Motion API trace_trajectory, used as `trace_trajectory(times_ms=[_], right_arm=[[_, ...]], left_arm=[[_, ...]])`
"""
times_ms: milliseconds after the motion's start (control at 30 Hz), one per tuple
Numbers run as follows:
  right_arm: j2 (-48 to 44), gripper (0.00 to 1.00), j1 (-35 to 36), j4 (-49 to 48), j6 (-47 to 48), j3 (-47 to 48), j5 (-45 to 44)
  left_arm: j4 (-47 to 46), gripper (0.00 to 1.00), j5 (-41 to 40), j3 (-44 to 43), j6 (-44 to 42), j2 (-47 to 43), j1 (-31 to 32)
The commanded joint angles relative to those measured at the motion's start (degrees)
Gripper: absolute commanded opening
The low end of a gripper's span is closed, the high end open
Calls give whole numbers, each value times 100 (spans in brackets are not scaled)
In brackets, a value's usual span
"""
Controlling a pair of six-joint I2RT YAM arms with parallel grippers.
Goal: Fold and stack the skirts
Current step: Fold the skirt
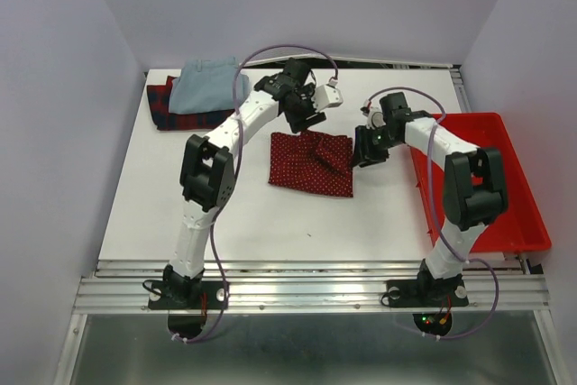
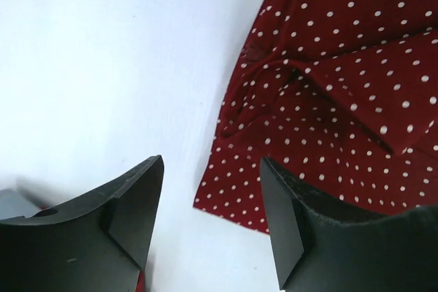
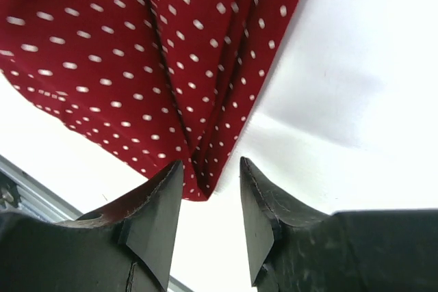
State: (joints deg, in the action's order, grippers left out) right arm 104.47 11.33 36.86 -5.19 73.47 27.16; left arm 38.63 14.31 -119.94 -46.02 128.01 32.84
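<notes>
The dark red skirt with white dots point(image 1: 311, 162) lies folded and creased in the middle of the table. It also shows in the left wrist view point(image 2: 328, 100) and the right wrist view point(image 3: 137, 46). My left gripper point(image 1: 305, 120) hovers at its far edge, open and empty point(image 2: 212, 189). My right gripper point(image 1: 362, 152) is at its right edge, open and empty point(image 3: 211, 169), with a corner of the cloth just ahead of the fingertips. The pale blue skirt point(image 1: 206, 86) lies on the plaid skirt point(image 1: 171, 107) at the far left corner.
A bright red plastic tray point(image 1: 505, 214) stands on the right side of the table beside my right arm. The white table point(image 1: 180, 214) ends in a metal rail at the near edge.
</notes>
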Motion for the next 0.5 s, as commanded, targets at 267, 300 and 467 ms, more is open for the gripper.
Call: trace_trajectory(times_ms=[267, 300, 467], right_arm=[[-594, 55, 9, -785, 168, 423, 667], [-577, 57, 70, -847, 98, 414, 746], [-594, 67, 281, -1304, 150, 168, 941]], left_arm=[[-504, 70, 1188, 1120, 2032, -1592, -682], [-688, 95, 1310, 1566, 2201, -1699, -665], [-1595, 99, 1241, 2229, 3194, -1832, -603]])
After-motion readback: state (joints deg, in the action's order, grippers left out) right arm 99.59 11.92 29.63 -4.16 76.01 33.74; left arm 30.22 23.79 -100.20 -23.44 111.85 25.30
